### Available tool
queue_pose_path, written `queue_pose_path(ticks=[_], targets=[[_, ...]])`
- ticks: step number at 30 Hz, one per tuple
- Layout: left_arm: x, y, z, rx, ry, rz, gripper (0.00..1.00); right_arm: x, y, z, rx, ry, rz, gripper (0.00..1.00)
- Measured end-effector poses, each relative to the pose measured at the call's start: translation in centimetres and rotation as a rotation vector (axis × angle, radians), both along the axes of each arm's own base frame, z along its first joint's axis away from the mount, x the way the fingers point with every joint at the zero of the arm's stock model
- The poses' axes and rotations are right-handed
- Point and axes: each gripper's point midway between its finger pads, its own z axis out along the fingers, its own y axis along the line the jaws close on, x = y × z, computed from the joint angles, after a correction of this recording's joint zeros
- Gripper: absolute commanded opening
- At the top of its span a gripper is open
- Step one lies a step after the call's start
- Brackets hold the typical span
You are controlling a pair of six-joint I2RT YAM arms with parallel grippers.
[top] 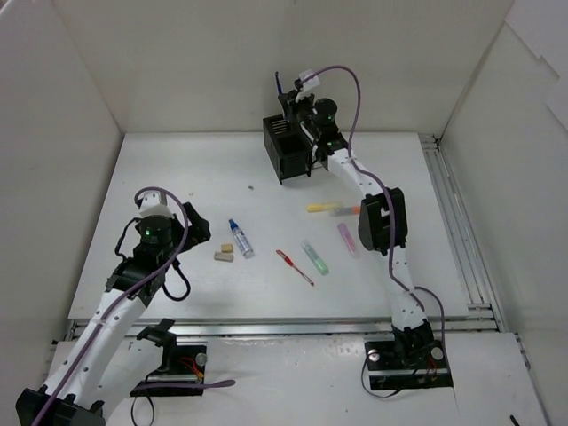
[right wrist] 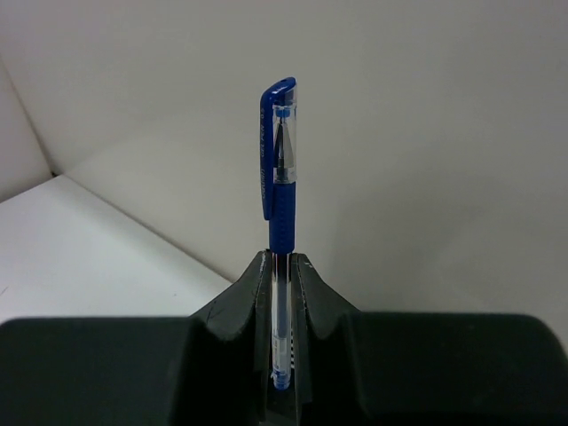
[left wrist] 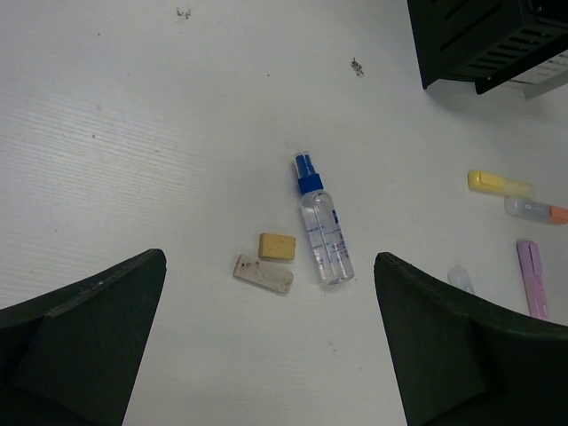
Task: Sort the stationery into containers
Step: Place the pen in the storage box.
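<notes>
My right gripper (right wrist: 282, 266) is shut on a blue pen (right wrist: 280, 160) that stands upright above the black container (top: 286, 149) at the back. My left gripper (left wrist: 268, 262) hangs open over the table, empty. Ahead of it lie a tan eraser (left wrist: 277, 246), a grey eraser (left wrist: 264, 273) and a blue-capped bottle (left wrist: 324, 232). Yellow (top: 319, 208), orange (top: 349, 209), pink (top: 346, 238) and green (top: 314, 256) highlighters and a red pen (top: 295, 267) lie mid-table. The left gripper (top: 197, 248) sits left of the erasers (top: 224, 253).
White walls close in the table on the left, back and right. A metal rail (top: 453, 222) runs along the right edge. The right arm (top: 382, 222) stretches over the highlighters toward the back.
</notes>
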Motion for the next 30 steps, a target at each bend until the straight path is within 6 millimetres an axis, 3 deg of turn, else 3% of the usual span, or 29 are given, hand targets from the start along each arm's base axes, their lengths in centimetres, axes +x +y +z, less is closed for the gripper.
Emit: queue_pose_path(ticks=[6,13,16,18,23,30], targets=[[0.6,-0.6,-0.8,-0.001,0.023,-0.019,1.0,3.6,0.7,-5.1,-0.004,-0.005,-0.074,0.06],[1.1,-1.1,-1.7,-0.004,0.053,-0.041,1.0,4.8,0.6,-10.6,-0.046,0.051,-0.124,0.08],[1.1,-1.2,-1.8,-0.006,0.056,-0.045,1.0,4.6,0.7,-11.7,-0.049,0.063,-0.122,0.17],[1.1,-1.3,-1.7,-0.008,0.053,-0.047,1.0,4.4,0.6,-13.1,-0.052,0.086,-0.125,0.29],[1.1,-1.3,-1.7,-0.01,0.05,-0.05,1.0,3.8,0.1,-13.0,-0.05,0.095,-0.136,0.43],[0.7,-1.5,-1.3,-0.022,0.034,-0.064,1.0,2.7,0.2,-11.9,-0.069,0.099,-0.129,0.49]])
